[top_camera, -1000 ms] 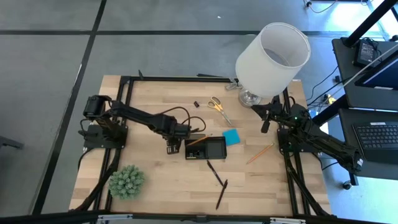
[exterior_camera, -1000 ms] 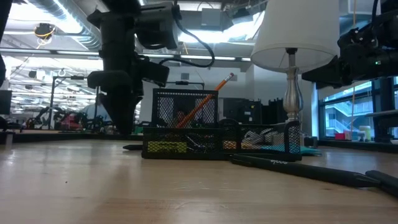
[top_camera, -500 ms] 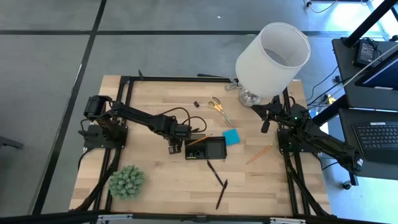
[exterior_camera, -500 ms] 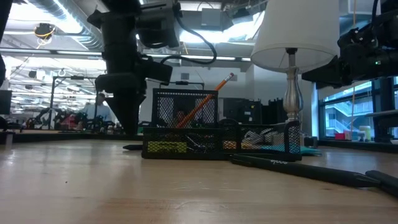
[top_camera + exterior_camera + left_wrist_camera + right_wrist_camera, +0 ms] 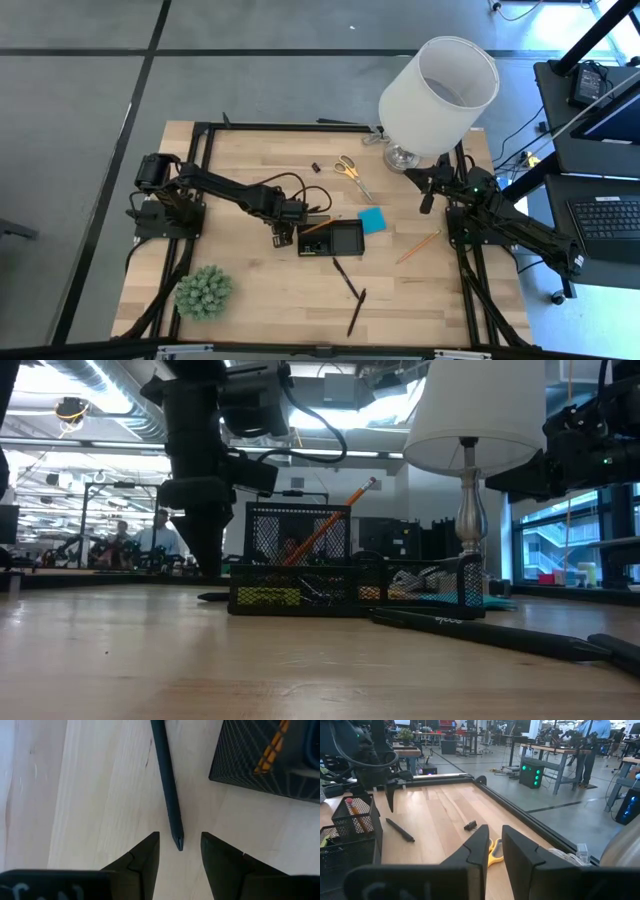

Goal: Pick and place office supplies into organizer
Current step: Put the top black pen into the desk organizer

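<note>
On the pale wood-grain table (image 5: 250, 290), the left gripper (image 5: 179, 851) hangs fingers apart over a slim black pen's (image 5: 167, 785) tip, just beside the black mesh organizer (image 5: 331, 239); right gripper (image 5: 493, 851) near the lamp (image 5: 437, 92), seemingly slightly parted.

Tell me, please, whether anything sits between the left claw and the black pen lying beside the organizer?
Nothing visible does. The left claw hangs open directly over the black pen, its tip between the fingers, with bare table around it. The organizer stands off to one side.
</note>
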Motion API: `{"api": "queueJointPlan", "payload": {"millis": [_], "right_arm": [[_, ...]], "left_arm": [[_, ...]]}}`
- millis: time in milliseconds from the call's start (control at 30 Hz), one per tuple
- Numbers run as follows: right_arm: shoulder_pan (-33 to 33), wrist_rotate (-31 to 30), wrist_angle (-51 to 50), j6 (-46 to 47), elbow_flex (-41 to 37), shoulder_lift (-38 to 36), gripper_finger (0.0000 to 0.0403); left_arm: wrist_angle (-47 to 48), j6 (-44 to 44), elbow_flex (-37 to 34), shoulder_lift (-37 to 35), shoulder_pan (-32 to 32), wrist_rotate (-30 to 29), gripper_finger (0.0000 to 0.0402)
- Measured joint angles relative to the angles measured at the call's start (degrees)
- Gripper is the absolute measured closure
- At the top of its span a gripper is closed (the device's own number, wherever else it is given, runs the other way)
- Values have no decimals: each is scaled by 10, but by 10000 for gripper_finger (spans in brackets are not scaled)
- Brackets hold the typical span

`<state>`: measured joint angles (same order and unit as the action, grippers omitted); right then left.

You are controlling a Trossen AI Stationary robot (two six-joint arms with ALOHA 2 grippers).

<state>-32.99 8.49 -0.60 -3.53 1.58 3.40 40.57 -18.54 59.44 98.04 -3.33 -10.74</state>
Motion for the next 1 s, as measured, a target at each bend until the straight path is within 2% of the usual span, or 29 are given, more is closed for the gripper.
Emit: {"api": "queueJointPlan", "payload": {"millis": [267,533,1000], "right_arm": [[0,0,0,0,0,0,345],[0,0,0,0,0,0,345],[0,0,0,0,0,0,345]], "left_arm": [[-2,1,0,0,0,-1,265],[-2,-43,0,0,1,-5,265],[-4,-43,1,14,1,-2,265]]}}
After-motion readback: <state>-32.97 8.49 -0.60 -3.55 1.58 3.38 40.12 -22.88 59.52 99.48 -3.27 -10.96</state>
